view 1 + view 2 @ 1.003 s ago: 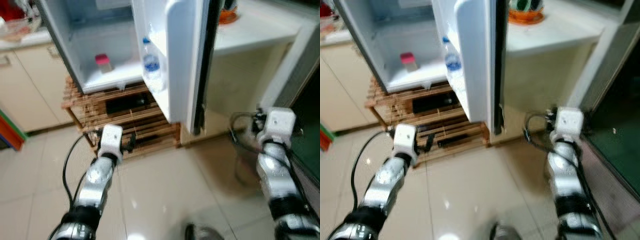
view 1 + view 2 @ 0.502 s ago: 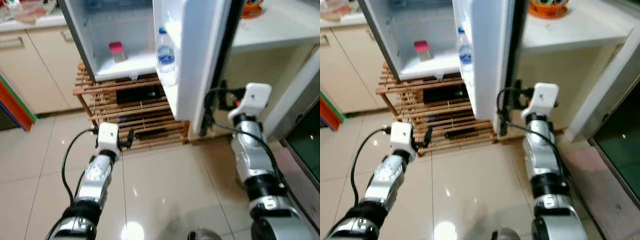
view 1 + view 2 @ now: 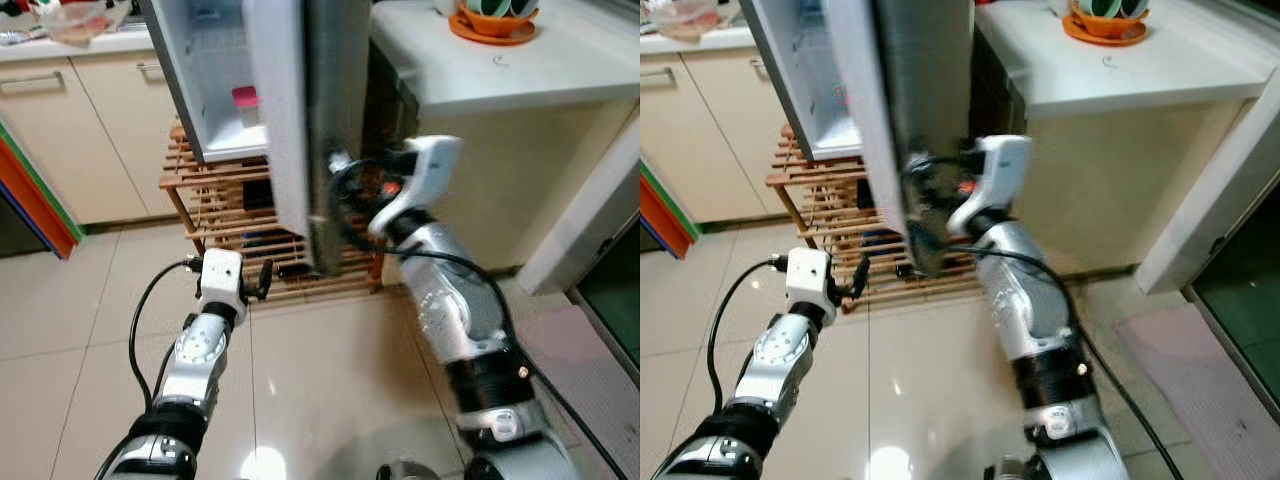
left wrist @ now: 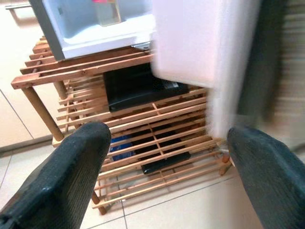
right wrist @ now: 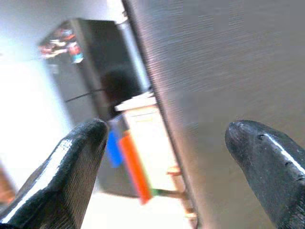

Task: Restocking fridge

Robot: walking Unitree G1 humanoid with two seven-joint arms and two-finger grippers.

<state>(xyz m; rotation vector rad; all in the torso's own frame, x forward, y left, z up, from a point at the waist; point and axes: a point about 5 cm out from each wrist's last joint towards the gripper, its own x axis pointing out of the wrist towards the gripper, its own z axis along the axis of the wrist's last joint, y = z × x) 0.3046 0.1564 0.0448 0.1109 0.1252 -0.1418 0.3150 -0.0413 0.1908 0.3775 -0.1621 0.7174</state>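
With fingers spread, the right gripper [image 3: 345, 185] pressed, apparently, against the grey steel fridge door [image 3: 335, 120], which could swing onto the low, open-fingered left gripper [image 3: 262, 278] by the slatted wooden rack [image 3: 215, 215].

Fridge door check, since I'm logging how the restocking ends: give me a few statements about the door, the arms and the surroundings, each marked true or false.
1. The right gripper is at the fridge door's outer face. True.
2. The fridge stands directly on the floor. False: it sits on a slatted wooden rack.
3. The left gripper is open. True.
4. The left gripper holds a bottle. False: it is empty.
5. An orange bowl sits on the white counter. True.
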